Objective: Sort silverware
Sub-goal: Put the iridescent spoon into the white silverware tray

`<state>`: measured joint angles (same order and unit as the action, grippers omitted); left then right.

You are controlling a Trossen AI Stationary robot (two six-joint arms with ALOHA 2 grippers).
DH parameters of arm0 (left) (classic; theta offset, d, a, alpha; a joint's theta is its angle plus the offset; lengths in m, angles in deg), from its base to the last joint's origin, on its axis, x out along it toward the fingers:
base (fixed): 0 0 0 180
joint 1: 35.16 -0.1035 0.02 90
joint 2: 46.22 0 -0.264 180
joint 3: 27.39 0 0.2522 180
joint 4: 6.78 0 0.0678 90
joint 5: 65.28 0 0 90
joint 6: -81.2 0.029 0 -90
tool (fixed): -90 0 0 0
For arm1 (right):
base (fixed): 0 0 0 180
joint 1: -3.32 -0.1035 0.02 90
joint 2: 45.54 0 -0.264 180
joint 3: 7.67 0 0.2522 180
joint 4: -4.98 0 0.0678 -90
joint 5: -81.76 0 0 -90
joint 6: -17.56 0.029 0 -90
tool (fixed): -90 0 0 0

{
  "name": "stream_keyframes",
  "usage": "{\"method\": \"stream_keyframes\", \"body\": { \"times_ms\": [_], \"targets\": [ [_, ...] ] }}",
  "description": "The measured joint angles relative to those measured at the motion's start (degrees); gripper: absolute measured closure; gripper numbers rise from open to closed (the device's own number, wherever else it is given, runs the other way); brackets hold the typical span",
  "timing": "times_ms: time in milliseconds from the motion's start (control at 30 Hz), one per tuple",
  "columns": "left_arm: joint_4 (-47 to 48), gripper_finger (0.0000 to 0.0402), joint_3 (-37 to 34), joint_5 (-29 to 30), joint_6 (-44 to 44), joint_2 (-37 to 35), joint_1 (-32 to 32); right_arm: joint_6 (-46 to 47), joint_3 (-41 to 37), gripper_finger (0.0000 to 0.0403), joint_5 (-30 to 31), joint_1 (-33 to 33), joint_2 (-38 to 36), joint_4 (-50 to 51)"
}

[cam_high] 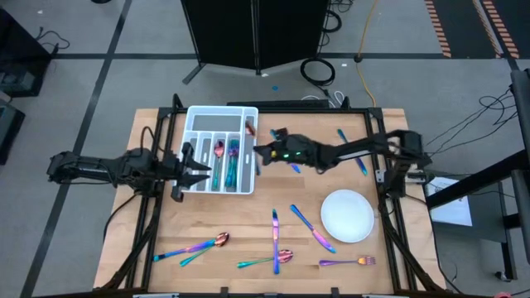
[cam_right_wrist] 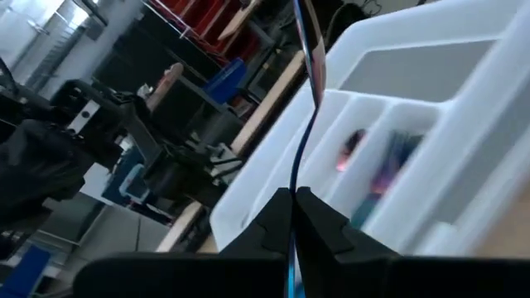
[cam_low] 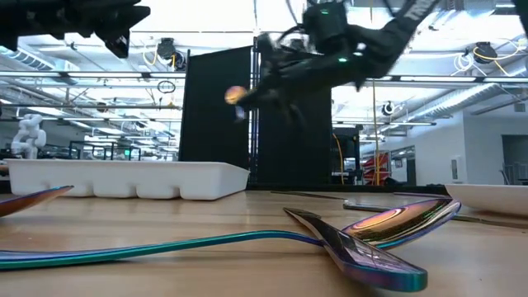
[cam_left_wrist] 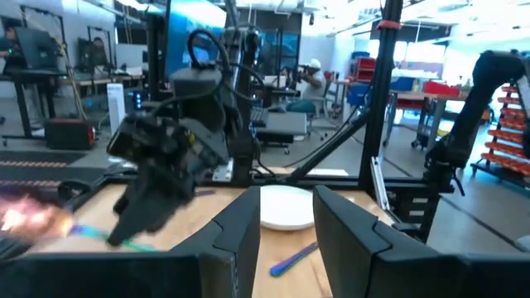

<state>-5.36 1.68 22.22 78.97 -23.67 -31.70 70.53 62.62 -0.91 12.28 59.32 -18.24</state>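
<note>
Wooden table [cam_high: 248, 223] in a workshop, white divided tray [cam_high: 222, 116] at its rear left. Right gripper [cam_right_wrist: 291, 199] above the tray's right edge, jaws clamped on a slim piece of silverware [cam_right_wrist: 308, 83]; type not discernible, tip blurred. Left gripper [cam_high: 201, 173] at the tray's left side, fingers parted, empty. Remaining silverware [cam_high: 277, 252] scattered along the front: probably light, stiff, slippery; best pinched mid-handle.
</note>
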Motion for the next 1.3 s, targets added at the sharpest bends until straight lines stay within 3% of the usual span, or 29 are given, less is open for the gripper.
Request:
{"method": "stream_keyframes", "body": {
  "times_ms": [333, 600, 900, 1100, 1300],
  "targets": [
    [-0.83, 0.0288, 0.0, -0.01, 1.19, -1.78, 0.0, 2.35, 25.18, 0.0403, 2.32, -2.17, 18.01, 6.54],
    [-0.54, 0.0288, 0.0, -0.06, 1.06, -3.72, 0.0, 8.23, 36.36, 0.0403, 6.39, -3.04, 28.46, 10.82],
    [-0.55, 0.0288, -0.04, -0.31, 0.82, -4.38, 0.04, 7.94, 43.53, 0.0403, 9.28, -3.87, 32.99, 17.0],
    [-0.71, 0.0288, -0.04, -0.32, -0.39, -4.49, 0.04, 9.18, 43.7, 0.0403, 12.69, -4.07, 33.14, 21.15],
    [-0.85, 0.0288, -0.04, -0.32, -0.38, -4.49, 0.04, 9.38, 43.7, 0.0403, 12.24, -4.09, 33.16, 20.93]
  ]
}}
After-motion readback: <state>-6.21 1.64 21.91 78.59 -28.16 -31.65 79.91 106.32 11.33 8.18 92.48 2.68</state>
